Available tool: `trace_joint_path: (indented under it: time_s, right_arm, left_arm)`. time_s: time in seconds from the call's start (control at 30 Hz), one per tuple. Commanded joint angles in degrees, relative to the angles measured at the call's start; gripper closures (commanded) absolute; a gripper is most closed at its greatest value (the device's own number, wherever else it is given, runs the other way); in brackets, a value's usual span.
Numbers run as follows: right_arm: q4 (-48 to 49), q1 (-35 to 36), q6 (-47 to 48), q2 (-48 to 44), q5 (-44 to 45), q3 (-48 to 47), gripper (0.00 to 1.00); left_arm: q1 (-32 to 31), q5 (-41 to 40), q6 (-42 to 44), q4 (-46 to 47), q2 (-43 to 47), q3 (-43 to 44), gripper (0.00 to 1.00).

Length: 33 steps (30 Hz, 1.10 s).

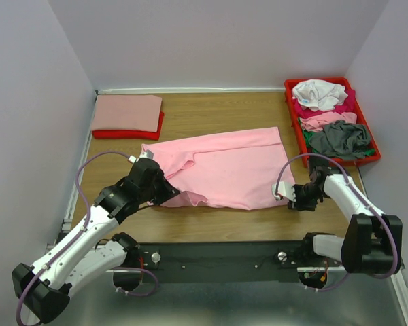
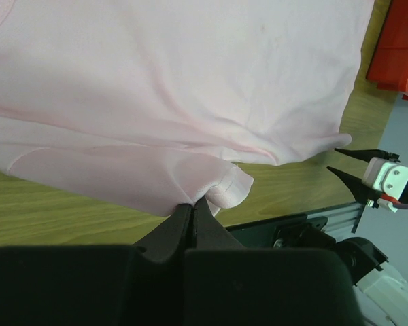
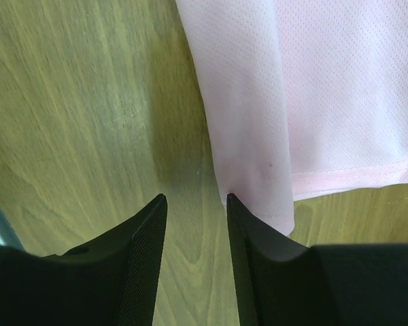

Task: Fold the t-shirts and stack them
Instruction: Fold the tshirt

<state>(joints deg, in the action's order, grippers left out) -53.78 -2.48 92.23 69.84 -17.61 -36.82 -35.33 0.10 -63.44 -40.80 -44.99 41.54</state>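
**Near table edge: pink shirt pinched left, loose right**

On the wooden table (image 1: 217, 112) we see the light pink t-shirt (image 1: 224, 166) spread flat, mid-table. Our left gripper (image 2: 192, 206) has its jaws pressed together on a bunched fold of the shirt's near left edge. Our right gripper (image 3: 194, 204) has its jaws spread over bare wood, the shirt's near right corner just beside one finger. Both arms reach forward, the left gripper raised, the right one low. How deep the fold sits between the left fingers is hidden.

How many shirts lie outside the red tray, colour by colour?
pink shirt: 1
salmon shirt: 1
red shirt: 1
Total: 3
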Motion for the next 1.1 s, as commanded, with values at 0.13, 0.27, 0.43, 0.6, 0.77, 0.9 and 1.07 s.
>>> trace_joint_path:
  time_s: [0.13,0.27,0.43,0.6,0.77,0.9,1.07]
  right_arm:
    - [3.9,-0.2,0.7,2.0,1.5,1.2,0.55]
    - [4.7,-0.2,0.3,3.8,1.7,1.7,0.62]
    - [5.9,-0.2,-0.3,4.2,1.8,2.5,0.78]
    - [6.7,-0.3,-1.3,3.9,1.5,2.9,0.9]
    - [7.0,-0.2,-2.0,3.3,0.5,3.4,0.98]
    - [7.0,-0.3,-3.3,2.4,-0.4,3.1,1.0]
    - [2.8,-0.3,-6.1,-2.6,-4.0,-1.7,1.0]
  left_arm:
    - [0.4,1.7,0.6,1.2,0.7,-0.8,1.0]
    - [0.4,1.7,0.5,1.2,0.8,-0.8,1.0]
    - [0.4,1.8,0.4,1.2,0.7,-0.8,1.0]
    - [0.5,2.0,0.6,1.3,0.7,-0.9,1.0]
    - [0.4,2.2,0.6,1.3,0.7,-0.8,1.0]
    - [0.4,2.1,0.4,1.2,0.9,-0.8,1.0]
    - [0.5,2.1,0.3,0.8,1.0,-0.3,1.0]
